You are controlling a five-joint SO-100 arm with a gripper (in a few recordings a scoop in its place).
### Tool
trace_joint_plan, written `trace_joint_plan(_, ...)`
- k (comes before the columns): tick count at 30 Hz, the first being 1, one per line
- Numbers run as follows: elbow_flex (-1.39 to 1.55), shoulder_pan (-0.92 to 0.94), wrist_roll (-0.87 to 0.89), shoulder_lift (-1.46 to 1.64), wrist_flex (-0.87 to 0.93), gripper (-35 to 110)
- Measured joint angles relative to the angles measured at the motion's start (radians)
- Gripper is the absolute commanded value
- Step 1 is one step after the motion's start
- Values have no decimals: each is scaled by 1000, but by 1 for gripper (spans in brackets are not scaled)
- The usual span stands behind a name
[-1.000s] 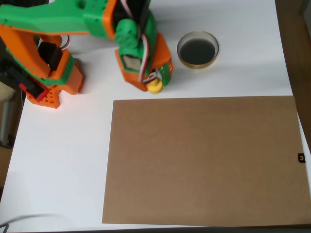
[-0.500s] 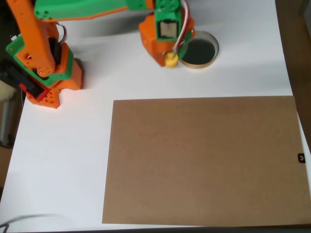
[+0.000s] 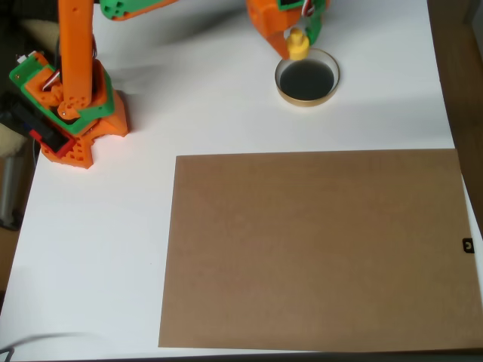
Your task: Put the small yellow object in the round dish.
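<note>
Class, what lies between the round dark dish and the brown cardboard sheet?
Overhead view: only bare white table between the round dark dish and brown cardboard sheet.

No text, label, brand or number can be read anywhere in the overhead view. The only sign-like mark is a small black tag [image 3: 468, 245] at the right edge, just beside the brown board [image 3: 317, 249]; it carries a pale symbol too small to make out.
</note>
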Motion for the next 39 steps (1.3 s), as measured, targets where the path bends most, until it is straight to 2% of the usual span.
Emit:
trace_joint_plan(27, 112, -32, 40, -140, -202, 0)
trace_joint_plan(39, 204, -20, 31, -133, -244, 23)
